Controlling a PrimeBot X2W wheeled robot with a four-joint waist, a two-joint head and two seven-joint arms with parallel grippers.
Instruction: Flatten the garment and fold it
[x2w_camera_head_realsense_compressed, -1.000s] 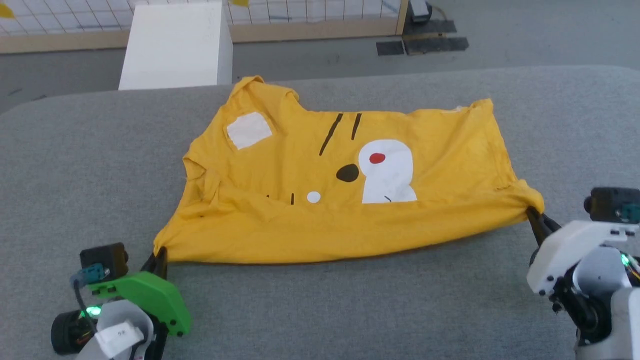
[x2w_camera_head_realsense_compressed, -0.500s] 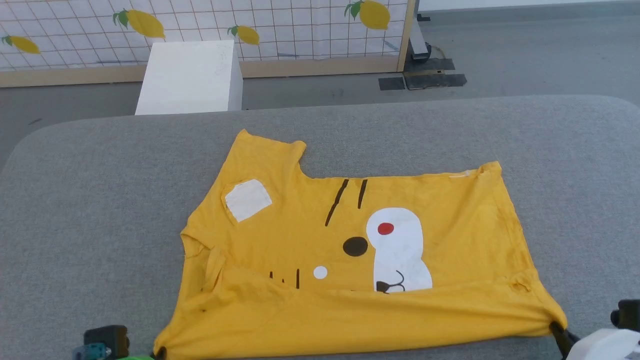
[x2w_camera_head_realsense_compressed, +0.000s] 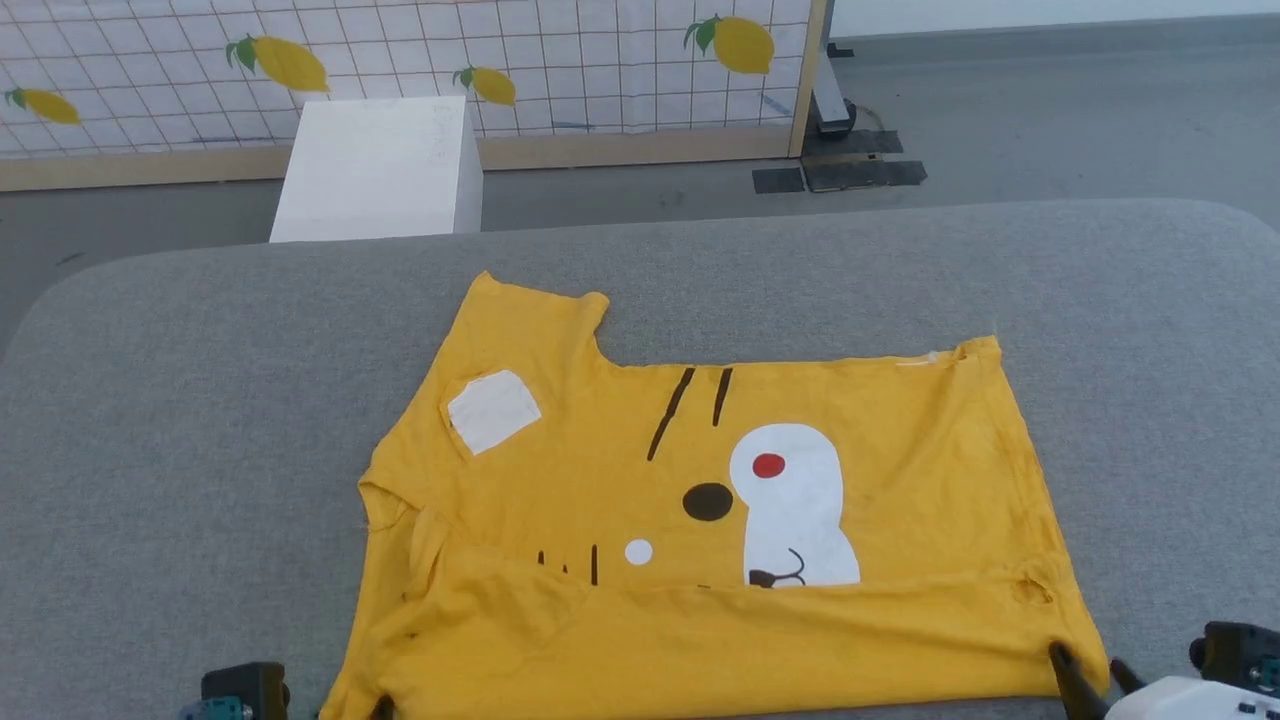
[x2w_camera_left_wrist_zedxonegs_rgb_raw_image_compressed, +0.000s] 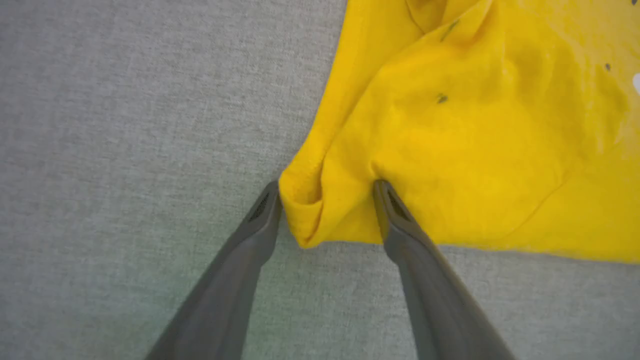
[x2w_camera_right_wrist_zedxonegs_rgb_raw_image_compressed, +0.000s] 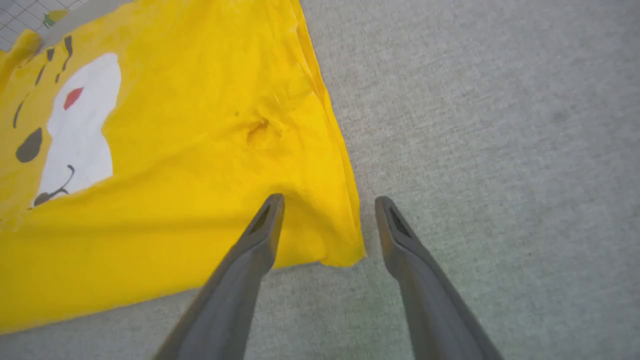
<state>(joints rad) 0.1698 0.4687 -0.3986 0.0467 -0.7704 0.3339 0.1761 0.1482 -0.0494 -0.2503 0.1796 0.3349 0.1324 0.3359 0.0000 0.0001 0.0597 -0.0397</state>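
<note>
The garment (x2w_camera_head_realsense_compressed: 700, 520), a yellow T-shirt with a tiger face print, lies spread on the grey table, print up. Its near hem is folded up over the bottom of the print. In the left wrist view my left gripper (x2w_camera_left_wrist_zedxonegs_rgb_raw_image_compressed: 327, 192) is open, its two fingers on either side of the garment's (x2w_camera_left_wrist_zedxonegs_rgb_raw_image_compressed: 475, 150) bunched near-left corner. One left fingertip (x2w_camera_head_realsense_compressed: 380, 708) shows at the head view's bottom edge. My right gripper (x2w_camera_right_wrist_zedxonegs_rgb_raw_image_compressed: 330, 202) is open too, with the garment's (x2w_camera_right_wrist_zedxonegs_rgb_raw_image_compressed: 175, 175) near-right corner lying loose between its fingers. That gripper (x2w_camera_head_realsense_compressed: 1088, 668) also shows at the head view's lower right.
The grey padded table (x2w_camera_head_realsense_compressed: 180, 400) reaches well beyond the shirt on all sides. Past its far edge stands a white box (x2w_camera_head_realsense_compressed: 375, 165) on the floor, behind it a gridded panel with lemons (x2w_camera_head_realsense_compressed: 500, 50), and dark plates (x2w_camera_head_realsense_compressed: 840, 175) lie on the floor at the right.
Both grippers were shut on the garment's near corners and now stand open, the corners released. The head camera has tilted up, so the whole picture sits lower.
</note>
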